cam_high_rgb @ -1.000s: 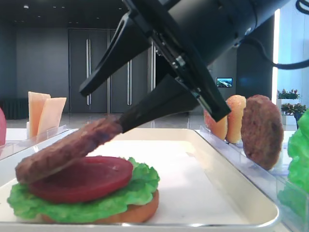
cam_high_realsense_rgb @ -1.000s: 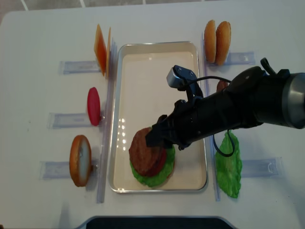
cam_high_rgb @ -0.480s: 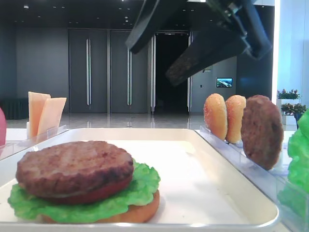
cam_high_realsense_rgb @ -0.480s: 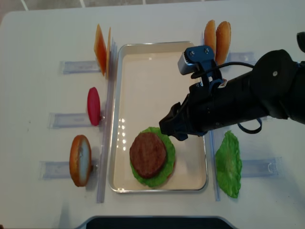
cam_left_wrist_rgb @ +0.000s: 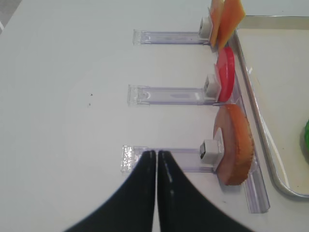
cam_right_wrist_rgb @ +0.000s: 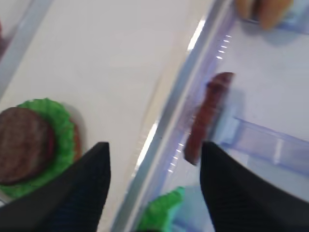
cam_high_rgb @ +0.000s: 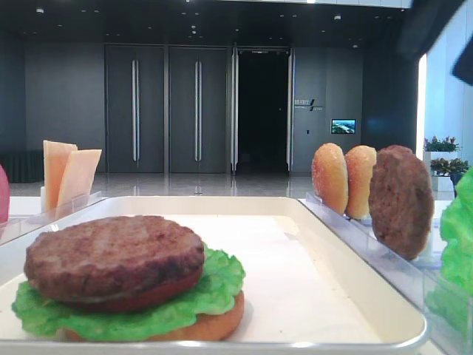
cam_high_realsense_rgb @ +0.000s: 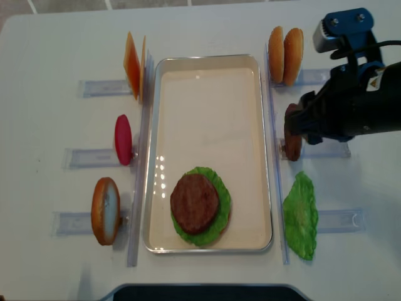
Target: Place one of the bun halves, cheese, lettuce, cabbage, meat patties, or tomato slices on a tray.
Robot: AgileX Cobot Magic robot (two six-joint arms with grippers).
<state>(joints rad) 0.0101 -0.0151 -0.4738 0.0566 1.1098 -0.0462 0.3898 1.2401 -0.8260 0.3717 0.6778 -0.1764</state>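
Right gripper (cam_right_wrist_rgb: 153, 193) open, empty, at 3 o'clock beyond tray (cam_high_realsense_rgb: 213, 60) rim; left gripper (cam_left_wrist_rgb: 157, 159) closed. Upright meat patty (cam_high_realsense_rgb: 292, 145) partly hidden behind the arm.

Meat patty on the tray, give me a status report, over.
Right gripper open, empty, off the tray. Left gripper shut, idle. Meat patty flat on the stack. Nothing in the way.
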